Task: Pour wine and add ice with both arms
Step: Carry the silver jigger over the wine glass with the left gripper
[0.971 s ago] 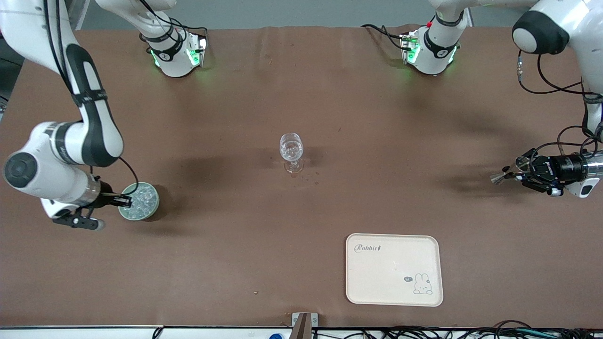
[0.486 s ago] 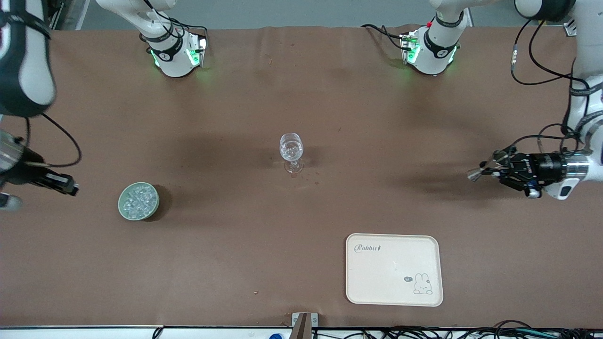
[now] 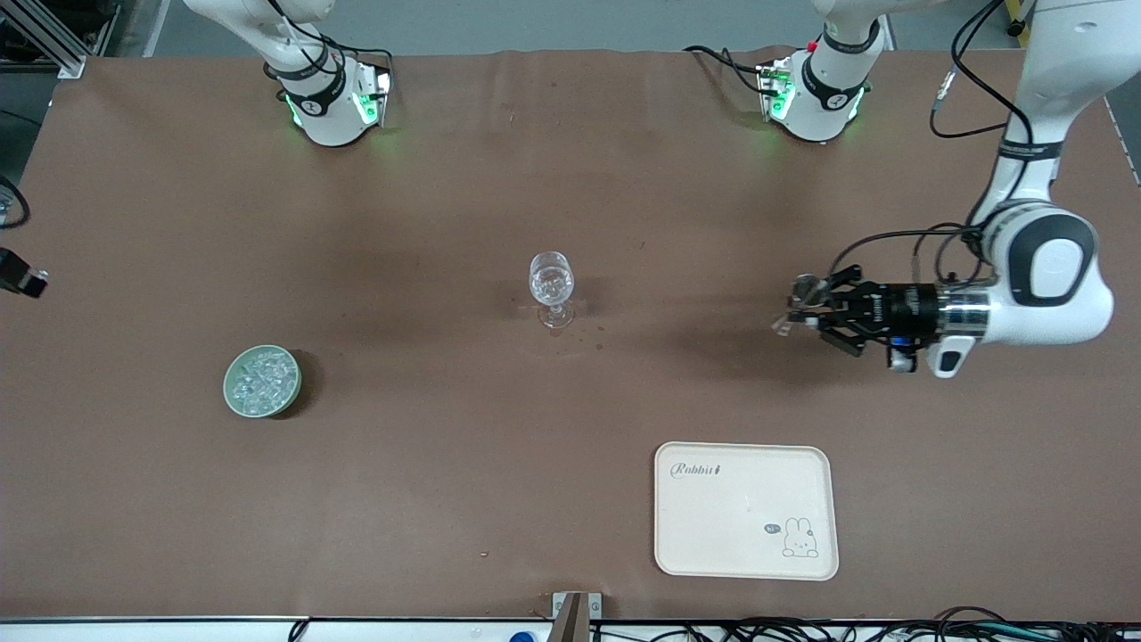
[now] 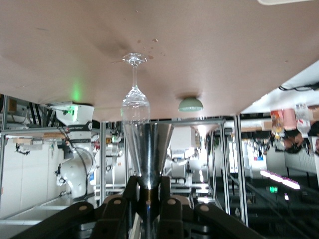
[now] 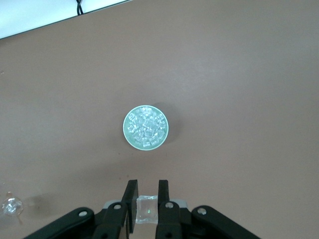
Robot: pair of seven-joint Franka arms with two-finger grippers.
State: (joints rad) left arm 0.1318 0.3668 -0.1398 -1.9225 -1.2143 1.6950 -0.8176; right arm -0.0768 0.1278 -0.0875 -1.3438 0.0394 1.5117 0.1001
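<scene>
A clear stemmed wine glass [image 3: 552, 285] stands mid-table. A green bowl [image 3: 262, 382] full of ice [image 3: 260, 379] sits toward the right arm's end, nearer the front camera. My left gripper [image 3: 813, 309] is shut on a metal cone-shaped cup [image 3: 807, 288] and holds it above the table, between the glass and the left arm's end. In the left wrist view the left gripper [image 4: 148, 183] holds the cup [image 4: 148, 147] higher than the glass [image 4: 135, 97]. My right gripper [image 5: 147, 191] is shut on one ice cube [image 5: 147, 211], high above the table near the bowl [image 5: 146, 127].
A cream tray [image 3: 746, 510] with a rabbit drawing lies near the front edge, toward the left arm's end. Both arm bases [image 3: 330, 98] stand along the table edge farthest from the front camera. The right gripper [image 3: 21, 273] shows only at the front view's edge.
My right gripper has lifted off the ice bowl and risen almost straight up with an ice cube. My left gripper has carried the metal cup toward the wine glass.
</scene>
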